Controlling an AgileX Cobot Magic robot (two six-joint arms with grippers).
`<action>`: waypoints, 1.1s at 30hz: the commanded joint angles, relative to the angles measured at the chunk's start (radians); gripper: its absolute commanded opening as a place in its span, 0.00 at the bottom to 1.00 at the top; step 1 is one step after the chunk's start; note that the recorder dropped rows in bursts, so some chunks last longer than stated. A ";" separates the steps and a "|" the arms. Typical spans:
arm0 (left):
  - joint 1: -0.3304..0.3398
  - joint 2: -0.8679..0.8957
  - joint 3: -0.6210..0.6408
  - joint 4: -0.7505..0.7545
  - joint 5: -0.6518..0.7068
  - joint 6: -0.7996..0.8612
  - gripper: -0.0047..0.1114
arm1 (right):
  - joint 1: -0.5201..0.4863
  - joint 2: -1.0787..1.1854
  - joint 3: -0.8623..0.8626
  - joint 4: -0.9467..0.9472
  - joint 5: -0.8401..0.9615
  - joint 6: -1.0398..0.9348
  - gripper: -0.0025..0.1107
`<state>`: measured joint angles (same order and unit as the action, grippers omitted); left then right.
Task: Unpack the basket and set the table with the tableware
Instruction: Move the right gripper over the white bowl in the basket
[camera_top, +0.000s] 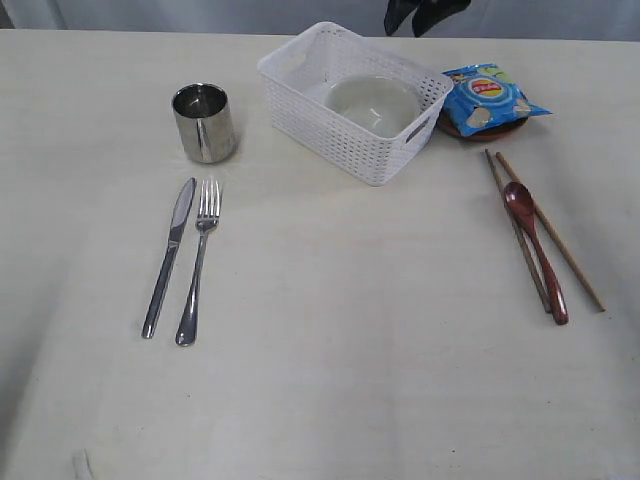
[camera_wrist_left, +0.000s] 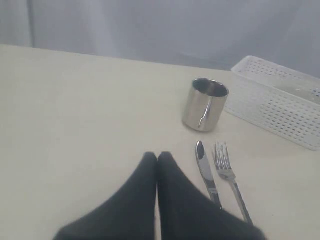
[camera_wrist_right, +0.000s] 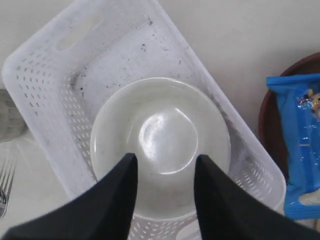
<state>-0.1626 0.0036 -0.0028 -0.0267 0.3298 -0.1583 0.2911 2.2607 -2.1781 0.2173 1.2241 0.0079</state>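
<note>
Exterior view: plate (camera_top: 478, 135) mostly hidden under chips bag (camera_top: 492, 97).

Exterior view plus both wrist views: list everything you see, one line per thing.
table: one, pale cream, under everything
basket: one, white, far middle of the table
bowl: one, pale, inside the basket
cup: one, shiny steel, upright to the left of the basket
knife: one, steel, in front of the cup
fork: one, steel, just right of the knife
plate: one, brown, right of the basket, mostly covered
chips bag: one, blue, lying on the plate
chopsticks: two, wooden, right side of the table
spoon: one, reddish-brown, lying along the chopsticks
left claw: one, black, shut, above bare table near the knife
right claw: one, black, open, above the bowl
</note>
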 joint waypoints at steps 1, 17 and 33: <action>0.001 -0.004 0.003 0.003 -0.011 0.001 0.04 | -0.011 0.036 0.004 0.028 -0.003 0.019 0.35; 0.001 -0.004 0.003 0.003 -0.011 0.001 0.04 | 0.130 0.049 0.004 0.062 -0.003 0.110 0.35; 0.001 -0.004 0.003 0.003 -0.011 0.001 0.04 | 0.252 0.049 0.004 -0.199 -0.069 0.447 0.35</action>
<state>-0.1626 0.0036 -0.0028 -0.0267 0.3298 -0.1583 0.5392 2.3125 -2.1765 0.0234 1.2064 0.3947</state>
